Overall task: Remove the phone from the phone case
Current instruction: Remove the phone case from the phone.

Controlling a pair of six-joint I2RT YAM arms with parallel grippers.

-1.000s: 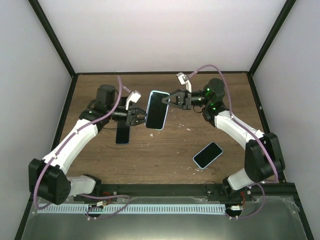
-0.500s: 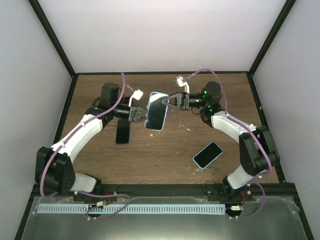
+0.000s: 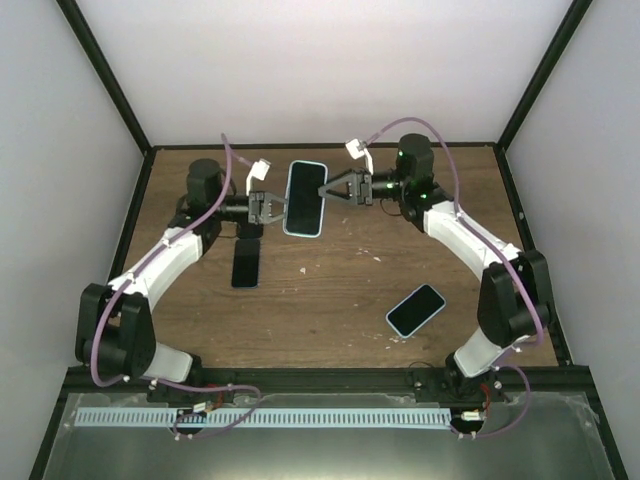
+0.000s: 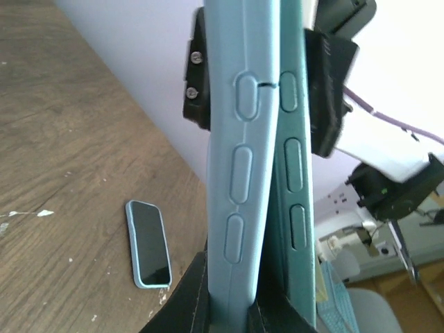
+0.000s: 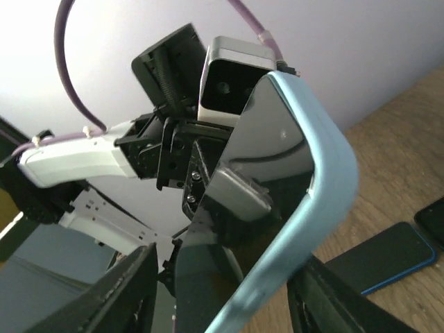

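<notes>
The phone [image 3: 303, 198], in its light-blue phone case [image 4: 239, 173], is held in the air over the far worktop [image 3: 330, 300]. The left tool [image 3: 272, 207] is clamped on the case's left edge. The right tool [image 3: 323, 190] stands open around the right edge. 2 spare phones [image 3: 245, 268] lie nearer.

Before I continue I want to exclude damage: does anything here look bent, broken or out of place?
Yes. The light-blue case, held in the air, bows away from the phone along one long side, so it looks half peeled off rather than seated. Nothing else stands out.
</notes>
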